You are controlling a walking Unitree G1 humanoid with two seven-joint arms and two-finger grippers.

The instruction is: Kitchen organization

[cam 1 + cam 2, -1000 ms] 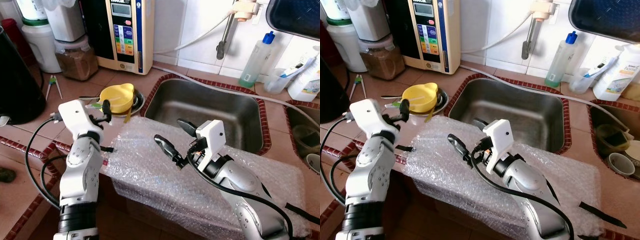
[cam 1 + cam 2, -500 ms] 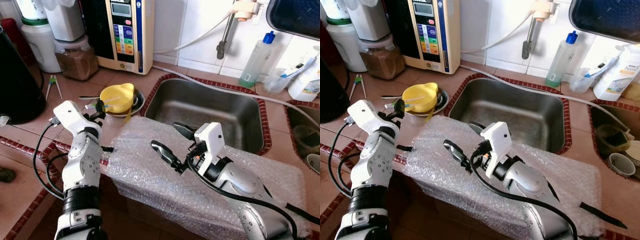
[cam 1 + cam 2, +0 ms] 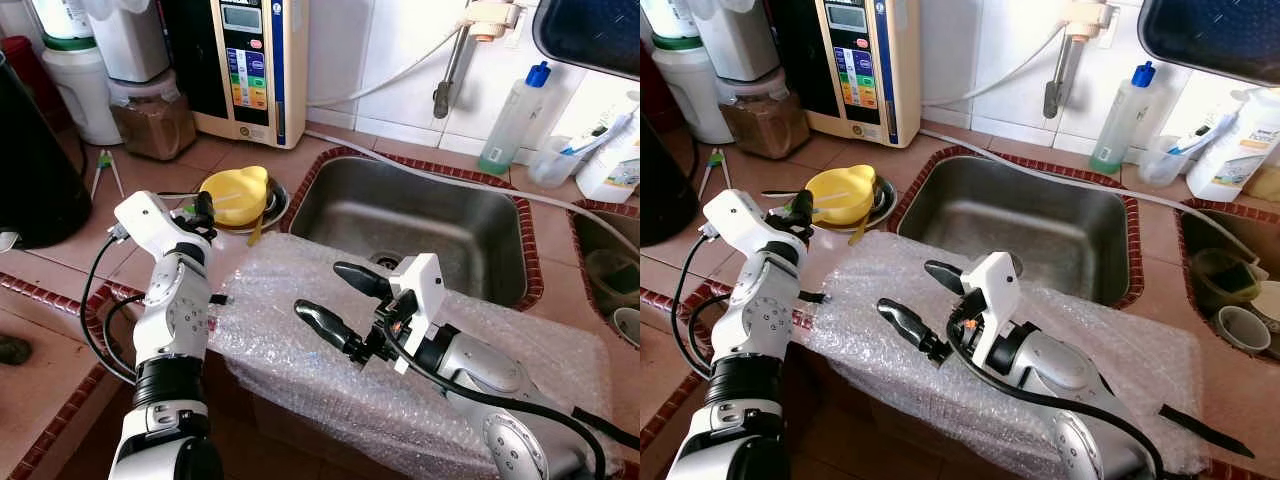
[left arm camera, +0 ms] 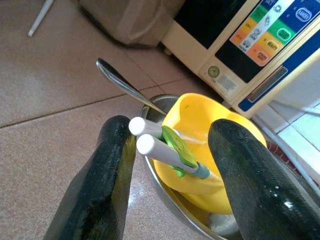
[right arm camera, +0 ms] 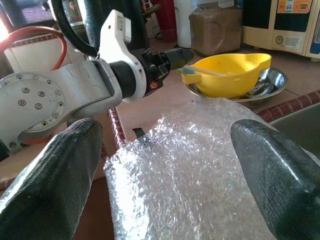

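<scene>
Beside yellow bowl, left tool open round white-green chopsticks; right tool open, empty

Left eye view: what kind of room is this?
Most likely a home kitchen: a steel sink set in a tiled counter, a dish-soap bottle, and a yellow bowl beside it.

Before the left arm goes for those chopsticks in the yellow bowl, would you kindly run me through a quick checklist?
1. Left gripper fingers open: ok.
2. Chopsticks between the fingers: ok; contact cannot tell.
3. Yellow bowl seated in the metal dish: ok.
4. Spoon near the left finger's path: not ok, may snag.
5. Right gripper open over the bubble wrap, holding nothing: ok.
</scene>
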